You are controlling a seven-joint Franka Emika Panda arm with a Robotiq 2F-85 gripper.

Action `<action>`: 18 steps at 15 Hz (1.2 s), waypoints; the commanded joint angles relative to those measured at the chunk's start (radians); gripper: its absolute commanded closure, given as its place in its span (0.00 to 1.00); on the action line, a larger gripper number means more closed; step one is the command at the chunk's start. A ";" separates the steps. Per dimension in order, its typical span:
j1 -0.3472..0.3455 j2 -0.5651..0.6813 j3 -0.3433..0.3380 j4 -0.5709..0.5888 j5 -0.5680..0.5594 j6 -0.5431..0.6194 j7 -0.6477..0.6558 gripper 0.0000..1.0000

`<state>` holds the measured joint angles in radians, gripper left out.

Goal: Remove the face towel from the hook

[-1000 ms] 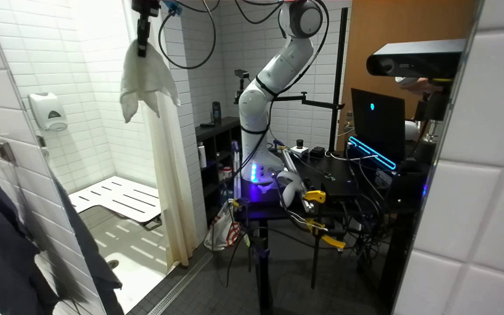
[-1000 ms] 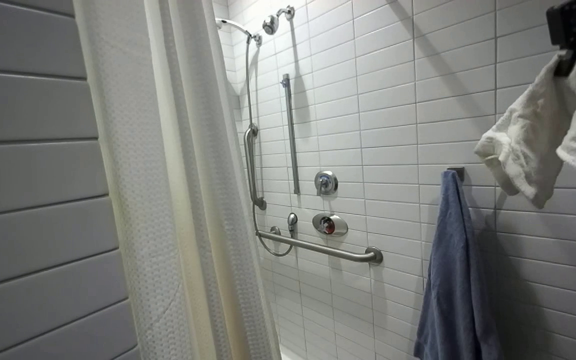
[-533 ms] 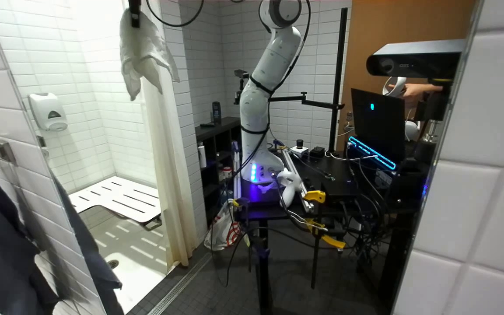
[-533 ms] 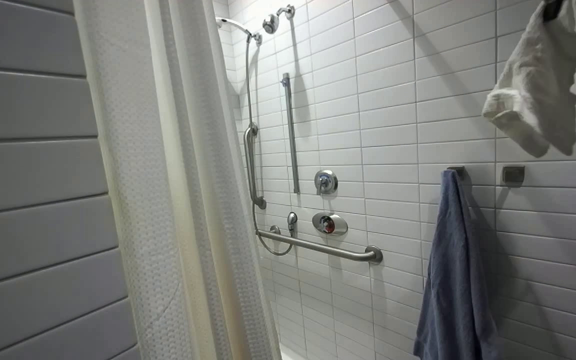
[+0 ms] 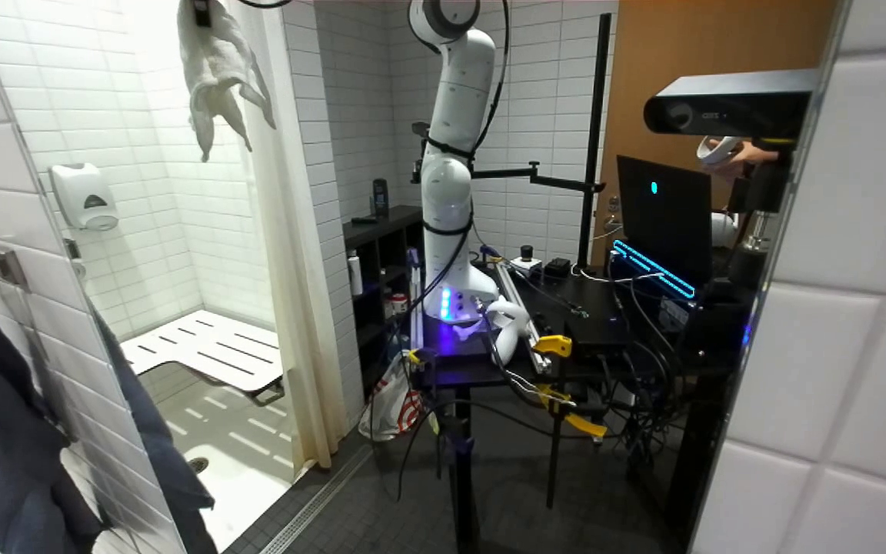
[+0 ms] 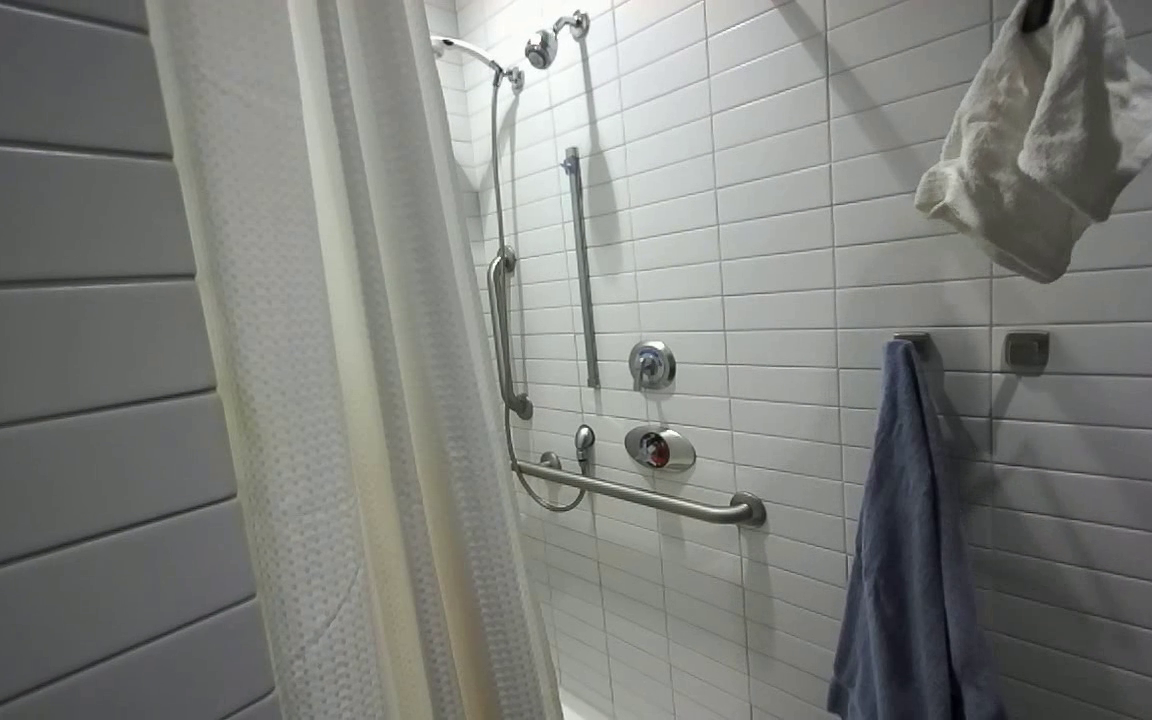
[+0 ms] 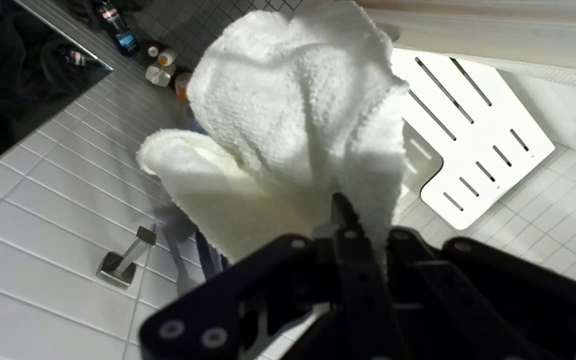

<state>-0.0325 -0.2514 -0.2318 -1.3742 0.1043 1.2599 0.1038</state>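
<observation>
From where I am standing, the gripper (image 7: 364,229) is clamping the white face towel (image 6: 1001,180) between narrow-set jaws, and the cloth is hanging higher than, and apart from, the bare hook (image 6: 1027,351), while a blue towel (image 6: 906,540) is occupying the adjacent hook (image 6: 919,345). Removal is therefore appearing complete, in my judgement, with no part of the cloth visibly engaging the hook. The instruction is specifying no set-down point, so nothing further is clearly remaining, although carrying the cloth off and releasing it may be pending.
</observation>
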 commanded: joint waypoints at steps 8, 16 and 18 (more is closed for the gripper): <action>-0.008 -0.049 0.014 -0.125 -0.015 0.102 -0.014 0.99; -0.064 -0.097 0.056 -0.240 -0.010 0.149 -0.022 0.99; -0.067 -0.110 0.060 -0.260 -0.010 0.155 -0.019 0.99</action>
<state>-0.0766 -0.3149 -0.1983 -1.5806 0.1013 1.3891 0.0892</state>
